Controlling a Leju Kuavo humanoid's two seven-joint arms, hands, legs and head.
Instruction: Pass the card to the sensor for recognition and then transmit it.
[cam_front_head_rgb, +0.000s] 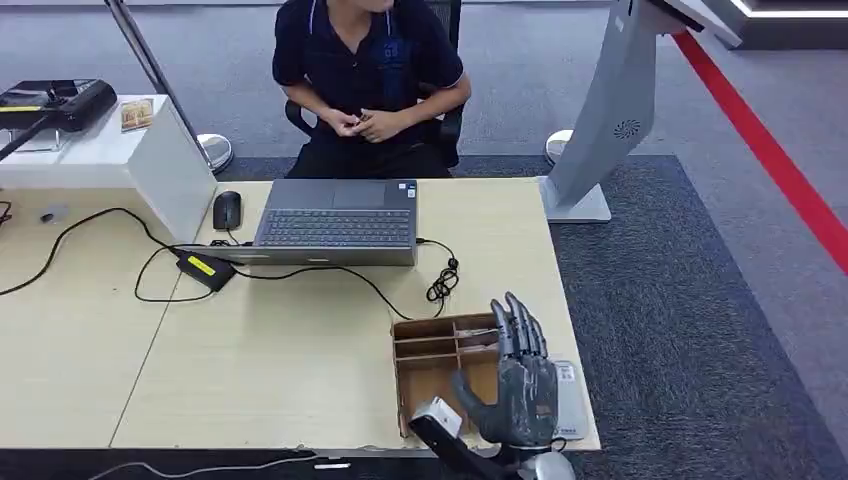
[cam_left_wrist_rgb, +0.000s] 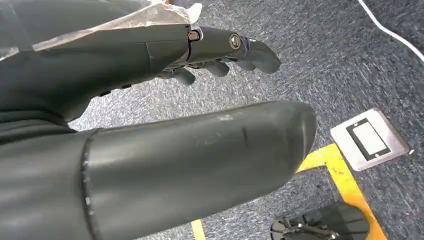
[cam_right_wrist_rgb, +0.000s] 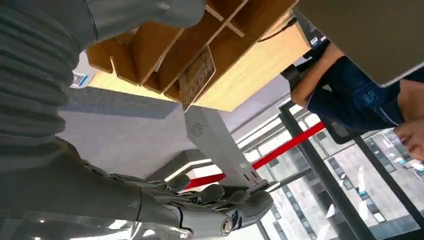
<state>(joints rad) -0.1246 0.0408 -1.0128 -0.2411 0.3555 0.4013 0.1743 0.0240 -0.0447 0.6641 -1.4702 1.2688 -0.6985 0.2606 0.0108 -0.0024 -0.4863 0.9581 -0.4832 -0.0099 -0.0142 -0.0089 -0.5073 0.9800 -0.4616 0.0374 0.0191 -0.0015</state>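
Right hand (cam_front_head_rgb: 520, 385) is hovering over the cardboard organizer (cam_front_head_rgb: 440, 350), fingers (cam_front_head_rgb: 515, 325) spread, holding nothing. Card (cam_right_wrist_rgb: 196, 76) is standing in a slot just ahead of them; left hand (cam_left_wrist_rgb: 220, 50) is hanging empty.

The head view is taken from high on the robot, looking forward and down across the worktop (cam_front_head_rgb: 300, 370) toward a seated person (cam_front_head_rgb: 368, 80) at its far edge, at moderate range. The right wrist view is taken from close behind the right hand (cam_right_wrist_rgb: 75, 165), turned over, facing past the fingers (cam_right_wrist_rgb: 220, 200) along the wooden divider tray (cam_right_wrist_rgb: 150, 55) to the white stand (cam_right_wrist_rgb: 220, 145). Tray (cam_front_head_rgb: 440, 345), stand (cam_front_head_rgb: 610, 110), person (cam_right_wrist_rgb: 350, 90) and right hand (cam_front_head_rgb: 520, 385) are shared by these two views. The left wrist view is taken close behind the left hand (cam_left_wrist_rgb: 165, 165), facing down at grey carpet (cam_left_wrist_rgb: 310, 60) and a floor socket plate (cam_left_wrist_rgb: 369, 139).
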